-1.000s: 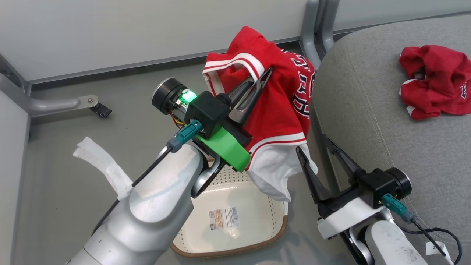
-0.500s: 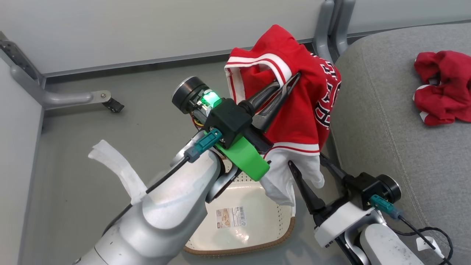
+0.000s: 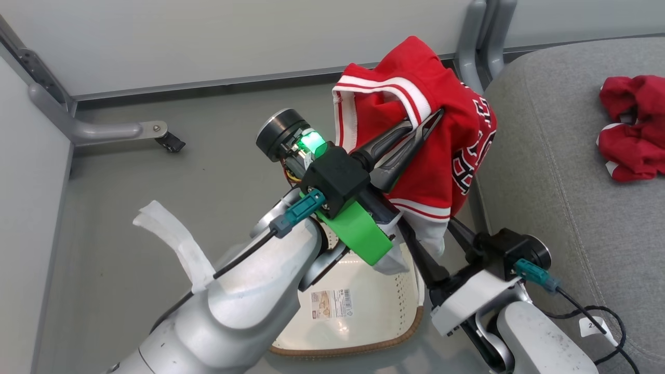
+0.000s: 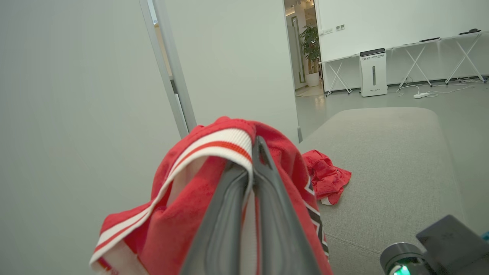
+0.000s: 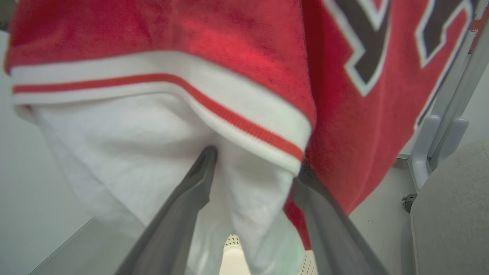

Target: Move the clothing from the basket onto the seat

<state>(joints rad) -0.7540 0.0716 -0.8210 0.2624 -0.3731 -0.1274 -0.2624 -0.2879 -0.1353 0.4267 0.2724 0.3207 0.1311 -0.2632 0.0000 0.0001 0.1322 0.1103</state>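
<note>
My left gripper (image 3: 423,127) is shut on the white-striped trim of the red jersey (image 3: 441,156), holding it up above the basket (image 3: 400,332), beside the seat's edge. In the left wrist view the closed fingertips (image 4: 256,147) pinch that trim, and the jersey (image 4: 179,206) drapes over them. My right gripper (image 3: 435,236) is open just below, and the jersey's white lower fabric (image 5: 248,214) hangs between its fingers (image 5: 198,172). The plain red piece (image 3: 631,130) lies crumpled on the grey seat (image 3: 561,197). The basket, with a barcode label inside, is on the floor.
Grey metal frame posts (image 3: 483,36) rise between the wall and the seat. A frame foot with a black caster (image 3: 169,141) sits on the floor at the left. A black cable with a tag (image 3: 597,324) lies on the seat's near edge.
The head camera has shifted. The left gripper has carried the jersey closer to the seat's edge. The right gripper has moved in under it, so the white hem now hangs between its fingers.
</note>
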